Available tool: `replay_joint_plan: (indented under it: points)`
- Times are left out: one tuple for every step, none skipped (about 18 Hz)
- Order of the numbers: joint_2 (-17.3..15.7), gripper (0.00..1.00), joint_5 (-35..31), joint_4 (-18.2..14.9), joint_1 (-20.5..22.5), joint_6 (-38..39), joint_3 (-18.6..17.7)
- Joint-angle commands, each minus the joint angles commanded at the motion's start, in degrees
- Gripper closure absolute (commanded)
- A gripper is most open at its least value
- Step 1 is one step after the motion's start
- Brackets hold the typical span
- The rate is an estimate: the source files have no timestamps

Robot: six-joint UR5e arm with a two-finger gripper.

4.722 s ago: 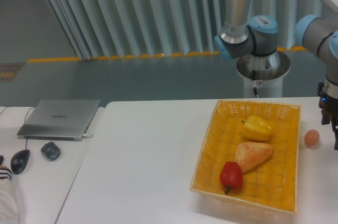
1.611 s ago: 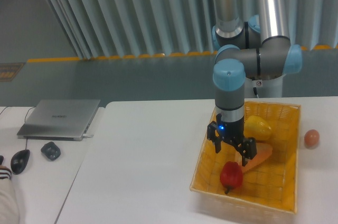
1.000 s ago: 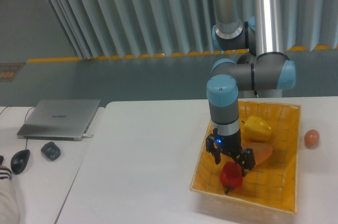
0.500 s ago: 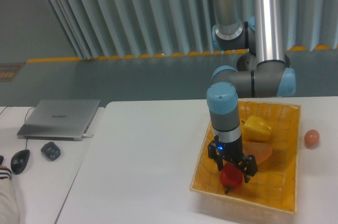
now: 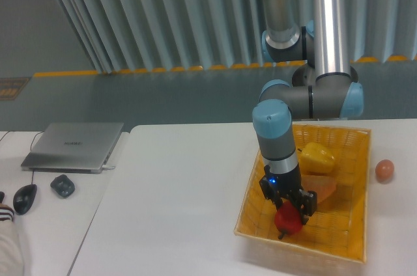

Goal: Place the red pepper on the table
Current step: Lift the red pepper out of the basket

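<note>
Camera view: reaching into the basket with gripper straddling the pepper — closure impossible to tell — risking a slip off glossy skin.

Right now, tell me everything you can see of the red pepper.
The red pepper is small, glossy and deep red, with a thin dark stem poking out low at its near side. It sits in the front left part of the woven yellow basket, beside a pale orange wedge-shaped item. The gripper is right on top of it, fingers down around its upper part; whether they grip it is unclear.
</note>
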State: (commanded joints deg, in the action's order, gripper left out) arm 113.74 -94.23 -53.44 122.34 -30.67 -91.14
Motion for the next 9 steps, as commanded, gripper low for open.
replay_joint_plan:
  points:
    - [-0.79,0.64,1.14,0.00,0.00,0.00,0.00]
    - [-2.28,0.64,2.80,-0.09,0.09,0.00,0.00]
    - [-3.17,0.64,3.34,-0.26,0.26,0.00,0.00]
    - [-4.13,0.63,3.87,-0.53,0.44,-0.09,0.00]
    - [-4.84,0.63,3.96,-0.62,0.79,-0.09,0.09]
    - [-5.02,0.63,4.05,-0.62,1.40,-0.17,0.09]
    - [-5.11,0.63,3.96,-0.70,2.54,-0.96,0.09]
    - [-5.11,0.63,3.96,-0.70,4.38,-4.62,0.00]
    - [-5.11,0.63,3.96,-0.79,6.40,-8.75,0.00]
